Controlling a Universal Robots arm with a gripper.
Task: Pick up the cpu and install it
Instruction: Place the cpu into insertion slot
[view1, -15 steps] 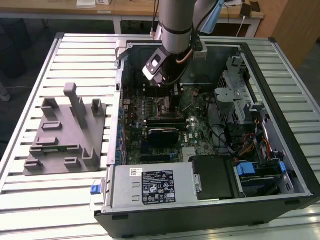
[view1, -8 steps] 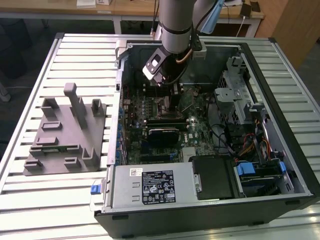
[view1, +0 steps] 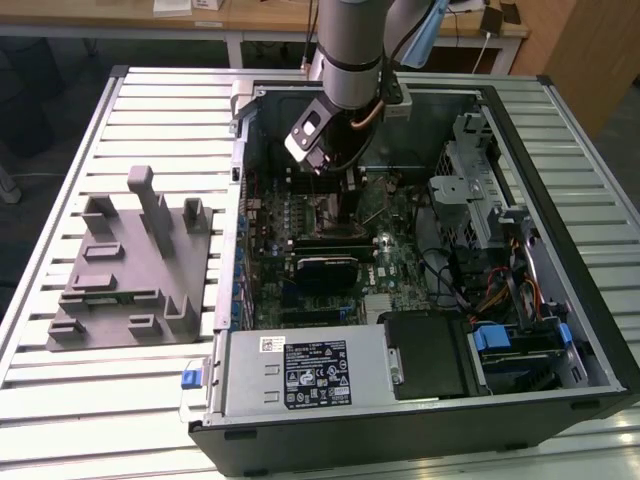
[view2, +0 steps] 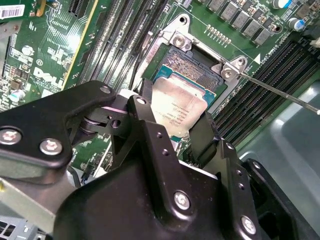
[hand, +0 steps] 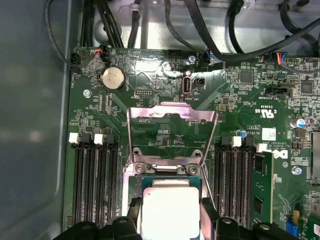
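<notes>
Since the cpu (view2: 177, 107) looks light, stiff, slick-topped and probably fragile underneath, its opposite edges suit gripping; the pincer (view2: 175, 125) clamps those edges, just over the open socket (view2: 192, 65), toward twelve o'clock inside the case (view1: 330, 440).

I see my arm (view1: 345, 45) hanging near vertical, wrist low. My gripper (view2: 172, 119) points straight down, its two black fingers (view2: 145, 120) clamped on opposite edges of the cpu (view2: 181, 106).
</notes>
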